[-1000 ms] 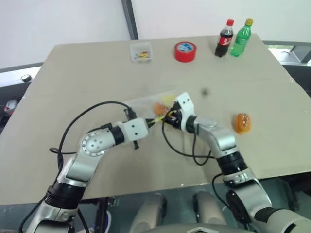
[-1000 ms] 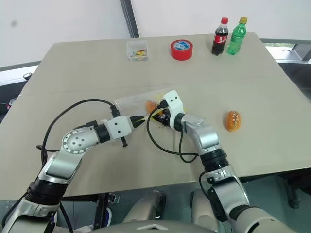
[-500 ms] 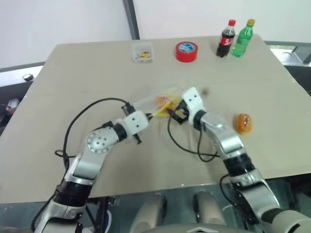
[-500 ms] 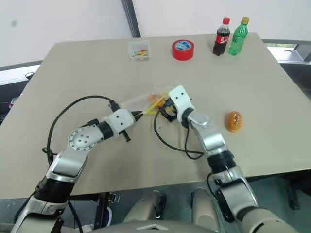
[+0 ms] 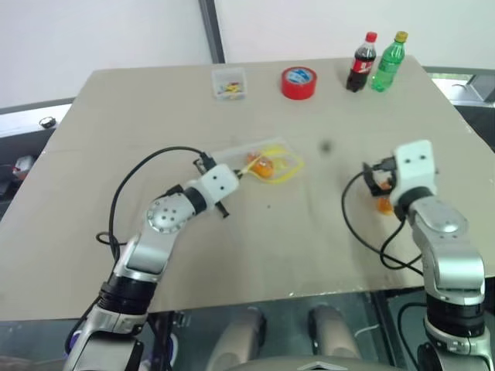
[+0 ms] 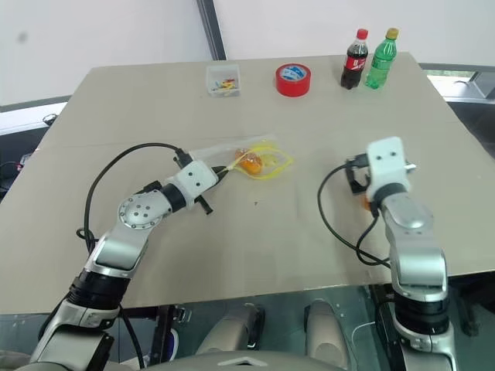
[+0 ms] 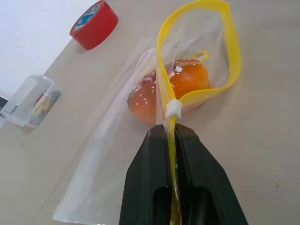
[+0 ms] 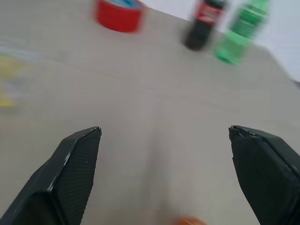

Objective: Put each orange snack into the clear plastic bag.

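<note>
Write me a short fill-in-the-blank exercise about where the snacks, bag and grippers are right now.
1. The left gripper is shut on the bag's ____ seal strip.
2. One orange snack lies ____ the clear plastic bag.
3. The right gripper has its jaws ____ above the other orange snack.
4. The red tape roll stands between the small clear box and the ____ bottle.

Missing words: yellow; inside; open; cola
</note>
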Robot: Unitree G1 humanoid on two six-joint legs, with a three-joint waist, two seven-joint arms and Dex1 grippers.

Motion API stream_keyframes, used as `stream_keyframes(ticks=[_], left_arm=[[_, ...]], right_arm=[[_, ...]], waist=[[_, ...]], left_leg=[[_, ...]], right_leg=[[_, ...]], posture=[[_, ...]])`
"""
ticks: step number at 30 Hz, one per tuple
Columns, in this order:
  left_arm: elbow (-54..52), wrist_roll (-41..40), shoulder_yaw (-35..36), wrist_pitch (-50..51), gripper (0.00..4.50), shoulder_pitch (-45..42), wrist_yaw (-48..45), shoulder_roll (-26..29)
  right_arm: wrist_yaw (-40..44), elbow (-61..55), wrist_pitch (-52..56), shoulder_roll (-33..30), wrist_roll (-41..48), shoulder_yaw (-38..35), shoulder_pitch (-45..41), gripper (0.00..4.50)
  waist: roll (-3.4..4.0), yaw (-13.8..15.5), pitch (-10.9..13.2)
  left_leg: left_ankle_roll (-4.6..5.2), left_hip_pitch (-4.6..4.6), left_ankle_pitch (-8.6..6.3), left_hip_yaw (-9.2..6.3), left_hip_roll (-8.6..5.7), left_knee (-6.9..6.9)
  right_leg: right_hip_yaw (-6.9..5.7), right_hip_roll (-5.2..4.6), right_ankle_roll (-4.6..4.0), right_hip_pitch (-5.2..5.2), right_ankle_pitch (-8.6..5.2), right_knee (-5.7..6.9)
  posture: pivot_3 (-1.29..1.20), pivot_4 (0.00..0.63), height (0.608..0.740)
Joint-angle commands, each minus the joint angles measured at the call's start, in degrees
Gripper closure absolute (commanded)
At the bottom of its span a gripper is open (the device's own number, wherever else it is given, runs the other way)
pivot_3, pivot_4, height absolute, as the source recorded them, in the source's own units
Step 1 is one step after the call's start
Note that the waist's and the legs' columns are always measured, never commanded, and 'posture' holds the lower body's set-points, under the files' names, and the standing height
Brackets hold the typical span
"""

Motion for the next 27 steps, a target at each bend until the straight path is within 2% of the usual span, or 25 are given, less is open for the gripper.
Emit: stream_keyframes(ticks=[1, 7, 11, 14, 19, 20, 27], left_arm=[[0.88, 0.05, -0.19, -2.02, 4.5, -1.8, 0.1, -0.4], [2.42, 0.27, -0.86, -3.53, 4.5, -2.91, -0.29, -0.68], [2.63, 0.18, -0.91, -3.89, 4.5, -2.88, -0.38, -0.51], [2.54, -0.04, -0.68, -3.88, 4.5, -2.62, -0.34, -0.44], [2.35, -0.3, -0.15, -3.65, 4.5, -2.3, -0.09, -0.35], [2.16, -0.35, -0.08, -3.63, 4.5, -2.13, -0.07, -0.32], [-0.05, -1.96, 1.2, -3.36, 4.5, -0.21, -0.09, -0.5]], right_arm=[[-3.18, -5.17, 5.74, 3.08, -0.2, -1.72, 2.33, 0.05], [-5.48, -4.78, 9.54, 10.04, 2.82, -6.65, 3.72, 0.05], [-5.67, -2.97, 8.81, 10.57, 4.19, -9.38, 4.21, 0.05], [-5.71, -2.15, 7.92, 10.2, 4.72, -9.42, 4.44, 0.78], [-4.72, -1.74, 7.43, 8.84, 5.76, -7.77, 4.7, 3.32], [-4.29, -1.67, 7.31, 8.74, 6.32, -7.45, 4.54, 3.7], [5.13, -1.9, 3.55, 5.71, 13.22, 1.41, 1.42, 3.7]], waist=[[0.01, -0.08, -0.01], [0.02, -0.16, -0.01], [0.02, -0.15, -0.01], [0.03, -0.27, -0.01], [0.04, -0.38, -0.02], [0.04, -0.38, -0.02], [0.05, -0.61, -0.02]], left_leg=[[0.0, 0.0, 0.0, 0.01, 0.0, 0.0], [0.0, 0.01, 0.0, 0.02, -0.02, 0.02], [0.01, 0.01, 0.0, 0.02, -0.03, 0.02], [0.0, 0.02, 0.0, 0.02, -0.03, 0.01], [0.01, 0.02, 0.0, 0.03, -0.02, 0.01], [0.01, 0.02, 0.0, 0.02, -0.02, 0.01], [0.01, 0.03, 0.0, 0.01, -0.02, 0.01]], right_leg=[[0.02, -0.01, 0.0, 0.0, 0.0, 0.0], [0.02, -0.02, 0.0, 0.01, 0.0, 0.01], [0.02, -0.03, 0.0, 0.01, 0.0, 0.01], [0.01, -0.02, 0.0, 0.01, 0.0, 0.01], [0.02, -0.02, 0.01, 0.01, 0.0, 0.02], [0.02, -0.02, 0.01, 0.01, 0.0, 0.02], [0.01, -0.01, 0.01, 0.01, 0.0, 0.02]], posture=[[0.0, 0.15, 0.74], [0.0, 0.15, 0.74], [0.0, 0.15, 0.74], [0.0, 0.15, 0.74], [0.0, 0.15, 0.74], [0.0, 0.15, 0.74], [0.0, 0.15, 0.74]])
